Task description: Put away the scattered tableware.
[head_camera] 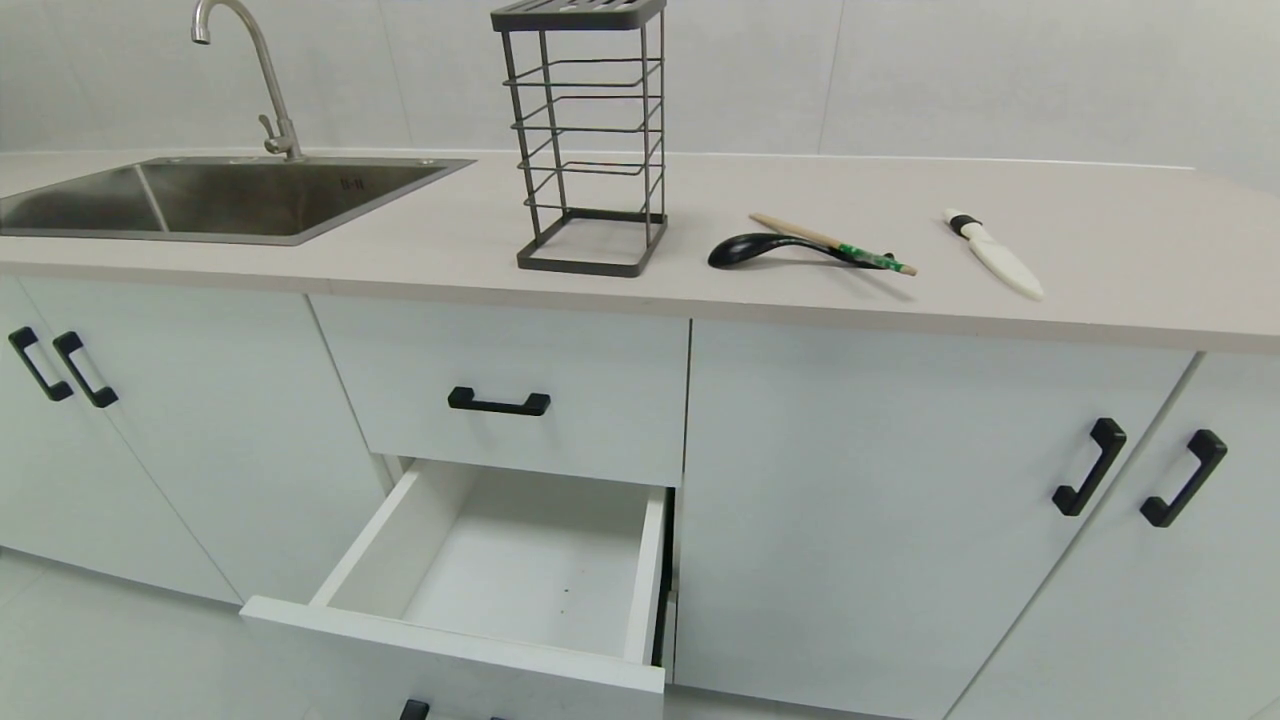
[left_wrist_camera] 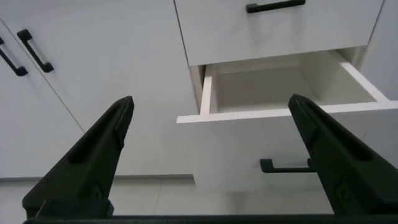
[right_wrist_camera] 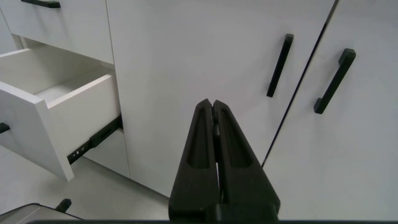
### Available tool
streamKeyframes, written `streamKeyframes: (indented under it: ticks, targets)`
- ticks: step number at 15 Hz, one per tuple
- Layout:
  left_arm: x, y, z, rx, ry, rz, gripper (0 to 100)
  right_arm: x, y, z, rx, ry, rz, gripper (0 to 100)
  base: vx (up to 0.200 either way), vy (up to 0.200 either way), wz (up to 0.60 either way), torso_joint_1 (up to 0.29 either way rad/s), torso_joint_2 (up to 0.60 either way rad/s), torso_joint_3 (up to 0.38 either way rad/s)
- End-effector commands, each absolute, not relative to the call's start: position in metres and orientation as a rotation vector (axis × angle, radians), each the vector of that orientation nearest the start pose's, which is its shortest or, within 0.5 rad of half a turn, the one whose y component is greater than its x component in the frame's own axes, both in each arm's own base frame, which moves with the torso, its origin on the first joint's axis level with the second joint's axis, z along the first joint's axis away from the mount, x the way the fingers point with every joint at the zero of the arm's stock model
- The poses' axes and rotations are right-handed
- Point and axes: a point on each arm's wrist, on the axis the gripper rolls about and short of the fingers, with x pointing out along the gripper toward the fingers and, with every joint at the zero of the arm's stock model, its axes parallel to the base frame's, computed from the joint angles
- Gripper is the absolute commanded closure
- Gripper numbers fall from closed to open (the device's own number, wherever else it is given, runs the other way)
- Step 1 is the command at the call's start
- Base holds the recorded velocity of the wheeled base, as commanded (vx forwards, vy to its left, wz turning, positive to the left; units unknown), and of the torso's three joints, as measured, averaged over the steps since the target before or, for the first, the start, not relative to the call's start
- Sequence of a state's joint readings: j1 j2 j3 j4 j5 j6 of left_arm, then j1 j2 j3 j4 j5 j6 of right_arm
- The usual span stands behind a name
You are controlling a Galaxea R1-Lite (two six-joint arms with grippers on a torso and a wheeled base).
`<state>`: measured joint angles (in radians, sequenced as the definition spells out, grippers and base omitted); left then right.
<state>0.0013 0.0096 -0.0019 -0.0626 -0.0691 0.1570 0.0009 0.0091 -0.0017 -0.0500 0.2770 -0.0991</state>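
The sink runs off the head view's left edge. The bottom edge cuts the open drawer's front, leaving just the top of its handle visible.

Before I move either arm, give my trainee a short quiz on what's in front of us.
1. True or false: the lower drawer is pushed shut.
2. Which utensil on the counter lies farthest from the wire rack? A. black spoon B. chopsticks C. white knife
3. Fill in: the left pincer is open, and the right pincer is ____.

Key: 1 false, it stands pulled out. 2 C. 3 shut.
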Motion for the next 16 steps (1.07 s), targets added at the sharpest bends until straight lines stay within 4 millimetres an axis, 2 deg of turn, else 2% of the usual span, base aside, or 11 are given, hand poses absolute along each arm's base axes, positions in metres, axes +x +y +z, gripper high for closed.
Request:
streamKeyframes:
  ticks: [1,3,4,7,10,16]
  targets:
    - [-0.023,-0.0014,0.0819,0.138,-0.067,-0.054,0,-0.0231,0.0061,0.0813,-0.105,-0.055,0.277,100,0.0,0.0,0.0,0.0,0.0,0.0]
    - [-0.0232,-0.0031,0.0818,0.139,-0.07,-0.132,0,-0.0231,0.0061,0.0813,-0.105,-0.055,0.277,100,0.0,0.0,0.0,0.0,0.0,0.0]
    - [-0.0236,-0.0054,0.0817,0.143,-0.077,-0.236,0,-0.0231,0.0061,0.0813,-0.105,-0.055,0.277,100,0.0,0.0,0.0,0.0,0.0,0.0]
    - [-0.023,0.0008,0.081,0.042,-0.053,0.038,0,-0.0231,0.0061,0.0813,-0.105,-0.055,0.277,100,0.0,0.0,0.0,0.0,0.0,0.0]
    - [-0.0234,0.0001,0.0749,-0.012,0.018,0.003,0,-0.0231,0.0061,0.0813,-0.105,-0.055,0.277,100,0.0,0.0,0.0,0.0,0.0,0.0]
    - [-0.0228,0.0,0.0752,0.006,0.003,-0.002,0,-0.023,0.0061,0.0811,-0.108,-0.054,0.277,100,0.0,0.0,0.0,0.0,0.0,0.0]
